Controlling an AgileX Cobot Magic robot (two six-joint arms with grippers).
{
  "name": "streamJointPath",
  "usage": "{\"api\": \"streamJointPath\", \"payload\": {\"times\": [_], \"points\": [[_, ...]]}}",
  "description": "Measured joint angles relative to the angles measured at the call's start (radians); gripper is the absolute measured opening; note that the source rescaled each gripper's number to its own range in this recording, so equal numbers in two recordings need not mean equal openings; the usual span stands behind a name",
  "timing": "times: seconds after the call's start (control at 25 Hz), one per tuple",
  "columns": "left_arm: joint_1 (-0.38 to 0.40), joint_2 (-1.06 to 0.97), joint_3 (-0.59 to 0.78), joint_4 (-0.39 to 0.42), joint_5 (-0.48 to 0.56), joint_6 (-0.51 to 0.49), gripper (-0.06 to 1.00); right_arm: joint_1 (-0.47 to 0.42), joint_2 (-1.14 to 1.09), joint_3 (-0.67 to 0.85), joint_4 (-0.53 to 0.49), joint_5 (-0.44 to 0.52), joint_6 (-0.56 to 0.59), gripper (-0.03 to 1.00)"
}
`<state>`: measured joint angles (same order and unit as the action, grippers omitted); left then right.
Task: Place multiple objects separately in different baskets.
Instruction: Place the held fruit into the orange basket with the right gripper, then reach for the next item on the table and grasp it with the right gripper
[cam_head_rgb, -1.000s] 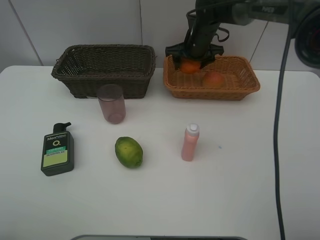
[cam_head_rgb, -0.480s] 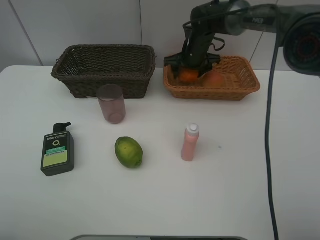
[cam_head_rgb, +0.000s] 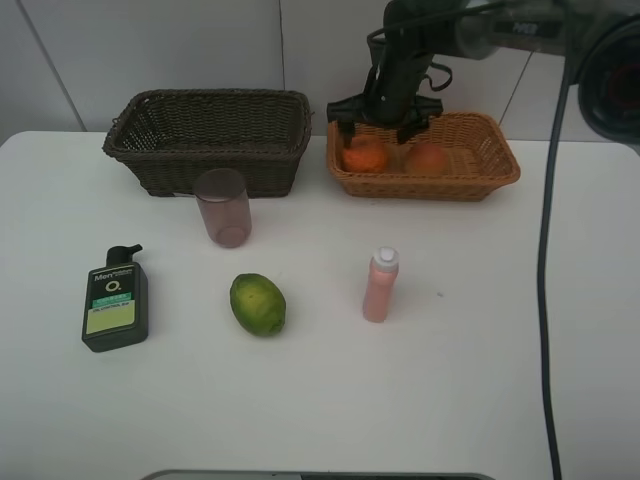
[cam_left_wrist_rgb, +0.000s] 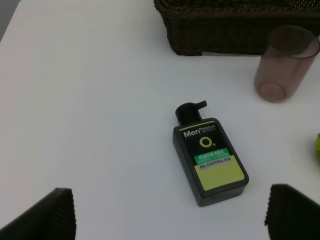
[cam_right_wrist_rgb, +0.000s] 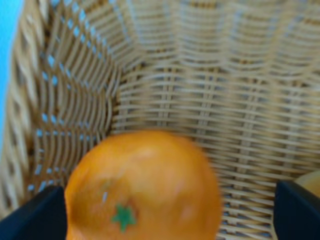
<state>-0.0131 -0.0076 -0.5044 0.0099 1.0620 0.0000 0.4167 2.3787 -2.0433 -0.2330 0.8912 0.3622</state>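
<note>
Wicker: logged two rectangular baskets side by side at the back of the white table, namely one dark brown basket on the left and one light orange-tan basket on the right, close together but not touching. Counted six small items in all. Found two inside the lighter one: one orange toward its left end and one red-yellow peach-like fruit just beside it, nearer the middle. Found four on the bare tabletop in front: one translucent pink-purple cup upright just before the darker one, one dark green pump bottle lying flat at far left, one green citrus near the centre, and one slim pink white-capped bottle standing upright to the right of the citrus. Recorded all four as apart from one another. Observed right gripper hanging over the orange, fingers spread wide to either side of the fruit and gripping nothing; could not tell whether one finger brushed the peel. Observed left gripper above the tabletop near the pump bottle, fingers spread wide, holding nothing.
</note>
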Motion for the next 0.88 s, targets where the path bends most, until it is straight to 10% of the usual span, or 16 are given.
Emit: {"api": "streamJointPath", "payload": {"times": [0.44, 0.88], "points": [[0.000, 0.000, 0.000, 0.000, 0.000, 0.000, 0.97, 0.027, -0.165, 0.066, -0.008, 0.164, 0.020, 0.87], [0.000, 0.000, 0.000, 0.000, 0.000, 0.000, 0.97, 0.078, -0.525, 0.581, 0.077, 0.020, 0.040, 0.98]]}}
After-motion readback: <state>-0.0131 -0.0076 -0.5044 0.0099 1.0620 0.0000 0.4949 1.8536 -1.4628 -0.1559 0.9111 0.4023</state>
